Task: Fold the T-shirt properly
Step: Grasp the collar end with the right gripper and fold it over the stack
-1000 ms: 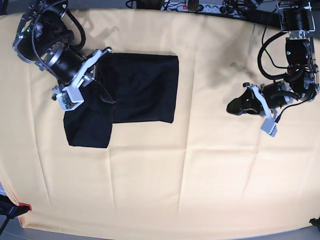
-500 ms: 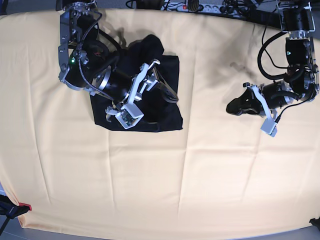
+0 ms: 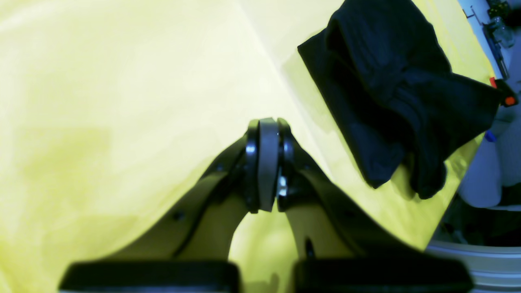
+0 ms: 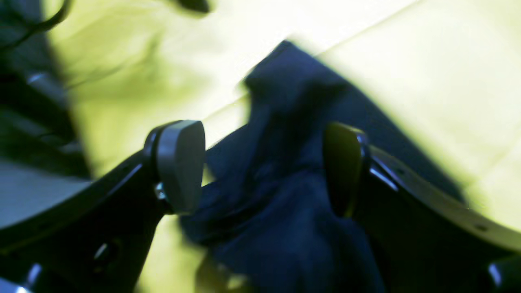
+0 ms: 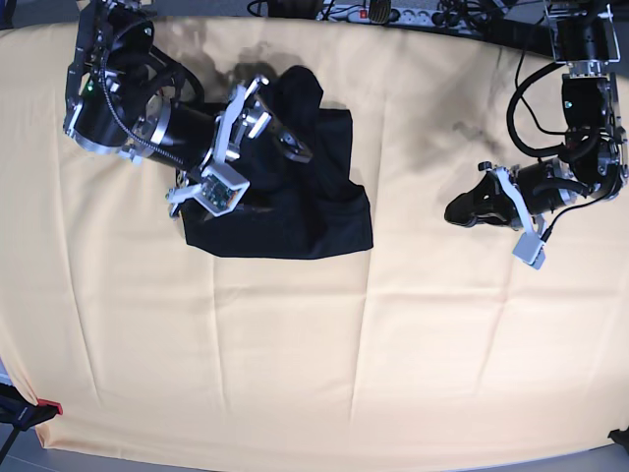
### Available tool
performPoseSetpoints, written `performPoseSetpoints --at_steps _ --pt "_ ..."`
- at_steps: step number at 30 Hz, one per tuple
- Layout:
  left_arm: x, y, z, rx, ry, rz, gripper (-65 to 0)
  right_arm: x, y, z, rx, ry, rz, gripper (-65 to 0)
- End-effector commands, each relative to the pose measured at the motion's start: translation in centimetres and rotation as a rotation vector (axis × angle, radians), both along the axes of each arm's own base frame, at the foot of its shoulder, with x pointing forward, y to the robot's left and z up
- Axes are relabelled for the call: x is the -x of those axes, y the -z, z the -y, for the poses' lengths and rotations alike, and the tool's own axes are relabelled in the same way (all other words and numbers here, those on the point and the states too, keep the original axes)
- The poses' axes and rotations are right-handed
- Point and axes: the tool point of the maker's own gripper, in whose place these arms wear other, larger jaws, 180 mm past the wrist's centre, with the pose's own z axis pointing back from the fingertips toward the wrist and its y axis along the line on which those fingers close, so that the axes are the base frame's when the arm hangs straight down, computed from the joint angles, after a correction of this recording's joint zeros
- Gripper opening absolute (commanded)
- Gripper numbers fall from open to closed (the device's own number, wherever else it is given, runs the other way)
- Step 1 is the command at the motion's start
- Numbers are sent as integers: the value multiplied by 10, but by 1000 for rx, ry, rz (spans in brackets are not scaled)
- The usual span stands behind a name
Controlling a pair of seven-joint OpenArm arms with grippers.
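Note:
The black T-shirt (image 5: pixel 307 221) lies on the yellow cloth (image 5: pixel 324 344) at the back left, folded into a rough rectangle with a rumpled hump at its top. My right gripper (image 5: pixel 280 128) is open high above the shirt's middle. In the blurred right wrist view the dark fabric (image 4: pixel 281 191) lies between and under the spread fingers (image 4: pixel 181 162); they do not touch it. My left gripper (image 5: pixel 458 209) is shut and empty over bare cloth at the right. In the left wrist view its pads (image 3: pixel 264 162) are pressed together, with the T-shirt (image 3: pixel 390 93) far off.
A power strip with cables (image 5: pixel 393 12) lies along the back edge. A red clamp (image 5: pixel 44 405) holds the cloth at the front left corner. The cloth's creases run front to back. The table edge (image 3: pixel 447 228) is close beyond the shirt in the left wrist view.
My right arm swung the shirt's left part over to the right, then drew back left with its gripper open. The shirt now lies more bunched. The left arm has not moved.

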Motion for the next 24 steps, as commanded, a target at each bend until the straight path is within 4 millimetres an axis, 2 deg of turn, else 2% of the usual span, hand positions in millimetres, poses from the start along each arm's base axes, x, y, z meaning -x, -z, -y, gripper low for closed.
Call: performPoseSetpoints --at_steps 1,4,8,15,18,22,24 --pt "-7 -17 -2 21 3 53 -650 10 -13 -7 -51 -32 28 -187" --pt "-7 -18 -1 27 4 54 -650 32 -11 -12 -75 -51 -9 -187" --pt "-7 -18 -1 25 4 52 -650 49 0 -24 -78 -65 -49 -187" --pt "-7 -18 -1 26 4 52 -650 34 34 -24 112 57 24 -187" --pt "-7 -17 -1 23 5 50 -650 29 56 -15 196 112 -5 -187" --pt "-7 -17 -1 23 6 50 -650 31 95 -5 267 136 -92 -187" --pt "-7 -17 -1 23 6 50 -650 32 107 -3 277 140 -127 -187"
